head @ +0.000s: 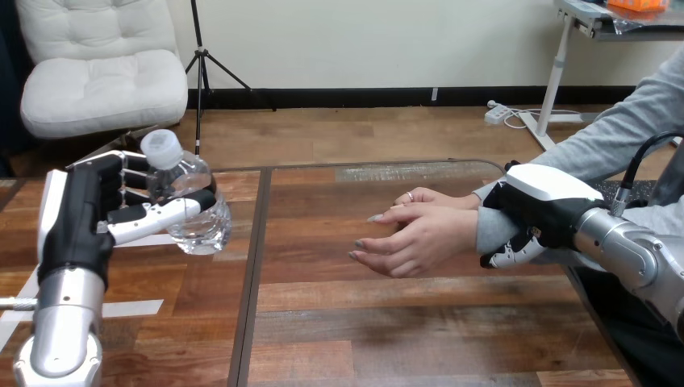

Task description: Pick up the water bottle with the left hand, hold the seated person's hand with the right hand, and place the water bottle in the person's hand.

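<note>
A clear water bottle (189, 197) with a white cap is lifted off the table at the left, my left hand (105, 211) shut on it, thumb across its front and fingers behind. At the right, the person's two hands (419, 234) rest over the table's middle, one stacked on the other, fingers pointing left. My right hand (542, 211) lies over the person's grey-sleeved forearm, with its fingers curled down round the sleeve near the wrist. A wide stretch of table separates the bottle from the person's hands.
The wooden table (339, 322) has a dark seam running front to back near its left third. White tape strips (133, 308) lie on the table under my left forearm.
</note>
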### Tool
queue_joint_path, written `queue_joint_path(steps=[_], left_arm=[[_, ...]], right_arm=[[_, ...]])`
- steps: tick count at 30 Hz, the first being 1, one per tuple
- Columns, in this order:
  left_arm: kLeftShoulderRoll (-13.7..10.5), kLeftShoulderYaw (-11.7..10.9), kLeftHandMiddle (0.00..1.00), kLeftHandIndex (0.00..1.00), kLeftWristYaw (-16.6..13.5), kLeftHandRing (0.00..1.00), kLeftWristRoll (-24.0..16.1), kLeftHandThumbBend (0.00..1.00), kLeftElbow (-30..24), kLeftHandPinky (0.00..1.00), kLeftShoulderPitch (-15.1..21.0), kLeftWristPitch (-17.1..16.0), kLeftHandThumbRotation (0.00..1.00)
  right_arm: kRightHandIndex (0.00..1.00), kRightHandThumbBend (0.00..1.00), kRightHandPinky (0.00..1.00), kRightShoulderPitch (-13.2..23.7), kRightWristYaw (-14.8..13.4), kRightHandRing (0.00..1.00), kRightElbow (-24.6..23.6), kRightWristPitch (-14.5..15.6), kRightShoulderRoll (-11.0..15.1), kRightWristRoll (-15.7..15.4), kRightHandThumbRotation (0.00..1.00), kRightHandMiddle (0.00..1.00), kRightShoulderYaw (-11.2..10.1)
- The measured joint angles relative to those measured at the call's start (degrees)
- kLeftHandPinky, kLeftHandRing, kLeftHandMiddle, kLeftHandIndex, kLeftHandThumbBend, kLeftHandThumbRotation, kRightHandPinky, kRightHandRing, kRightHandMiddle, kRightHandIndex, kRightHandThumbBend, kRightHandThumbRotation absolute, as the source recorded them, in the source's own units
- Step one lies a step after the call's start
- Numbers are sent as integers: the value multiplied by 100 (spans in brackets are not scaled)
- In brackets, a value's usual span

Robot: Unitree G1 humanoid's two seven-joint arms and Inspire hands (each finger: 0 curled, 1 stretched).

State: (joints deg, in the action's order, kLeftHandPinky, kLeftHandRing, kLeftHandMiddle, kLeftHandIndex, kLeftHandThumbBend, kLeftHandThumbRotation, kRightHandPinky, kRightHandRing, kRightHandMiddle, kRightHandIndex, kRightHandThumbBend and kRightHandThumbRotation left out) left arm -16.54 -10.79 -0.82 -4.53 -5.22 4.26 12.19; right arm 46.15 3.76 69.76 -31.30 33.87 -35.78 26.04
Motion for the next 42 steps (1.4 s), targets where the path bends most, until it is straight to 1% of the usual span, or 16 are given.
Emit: queue_joint_path(steps=[1,5,21,42], left_arm=[[2,9,40,42,0,35,0,71,0,30,8,9,0],[13,43,40,42,-1,35,0,71,0,30,31,18,0],[118,94,40,42,-1,35,-6,71,0,30,49,19,0],[127,96,40,43,-1,35,-24,70,0,30,49,22,0]], right_arm=[[41,54,26,0,0,31,0,0,-2,0,0,38,0],[43,54,27,1,0,32,0,0,-14,0,0,39,0],[40,54,27,5,-3,32,0,-4,-56,-1,0,37,0],[35,53,23,48,-4,28,0,-3,-110,-3,0,34,1]])
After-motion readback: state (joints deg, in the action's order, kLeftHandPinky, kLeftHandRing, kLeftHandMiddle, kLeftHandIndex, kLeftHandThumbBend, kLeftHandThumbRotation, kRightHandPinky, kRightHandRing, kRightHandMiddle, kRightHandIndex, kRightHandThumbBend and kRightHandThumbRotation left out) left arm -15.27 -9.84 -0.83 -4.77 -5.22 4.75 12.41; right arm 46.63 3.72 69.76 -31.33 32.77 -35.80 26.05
